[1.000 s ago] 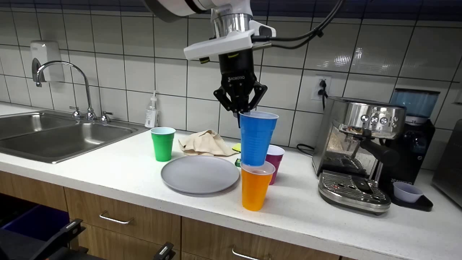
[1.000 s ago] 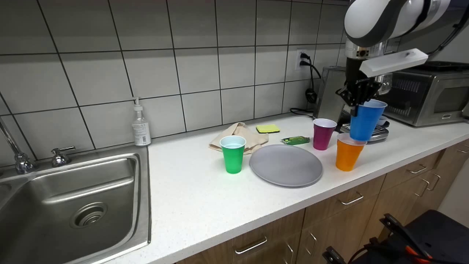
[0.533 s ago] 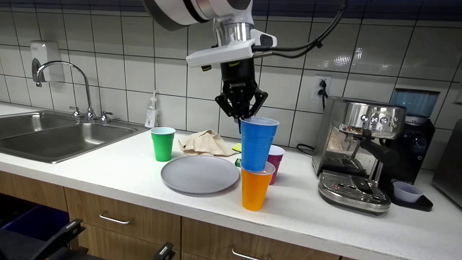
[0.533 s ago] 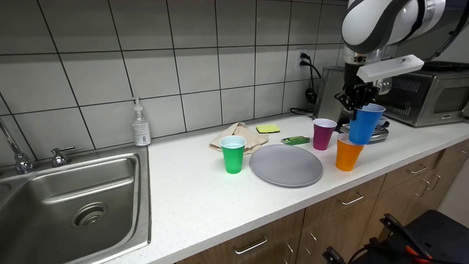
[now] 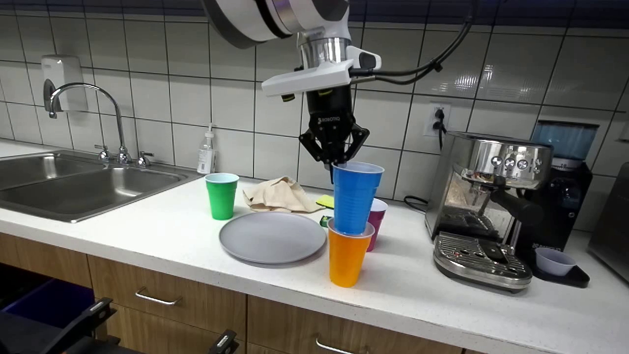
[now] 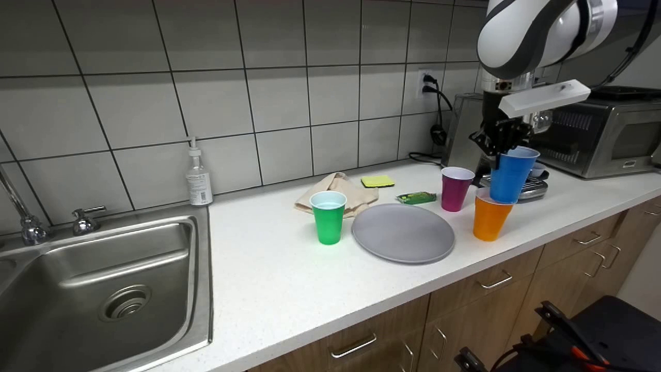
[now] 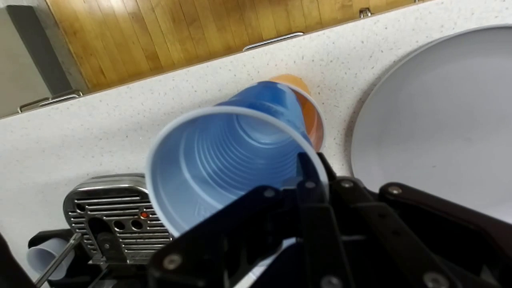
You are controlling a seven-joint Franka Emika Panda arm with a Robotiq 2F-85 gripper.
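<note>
My gripper (image 7: pixel 313 155) is shut on the rim of a blue cup (image 7: pixel 228 160), one finger inside the cup and one outside. The gripper (image 5: pixel 333 166) and blue cup (image 5: pixel 355 201) also show in an exterior view. The blue cup is slightly tilted, mouth up. Its bottom overlaps the mouth of an orange cup (image 5: pixel 346 263) standing upright on the counter; I cannot tell how far it is inside. In the wrist view part of the orange cup (image 7: pixel 291 81) is hidden behind the blue one. A purple cup (image 6: pixel 456 191) stands upright close by.
A grey plate (image 6: pixel 403 235) lies beside the orange cup. A green cup (image 6: pixel 329 222), beige cloth (image 5: pixel 279 194), yellow sponge (image 6: pixel 377 181) and green packet (image 6: pixel 416 198) lie or stand beyond it. A coffee machine (image 5: pixel 484 265) and a sink (image 6: pixel 201 289) flank the counter.
My gripper has come down with the blue cup, bringing its bottom lower at the orange cup's mouth, and has then shifted a little sideways. The other things have not moved.
</note>
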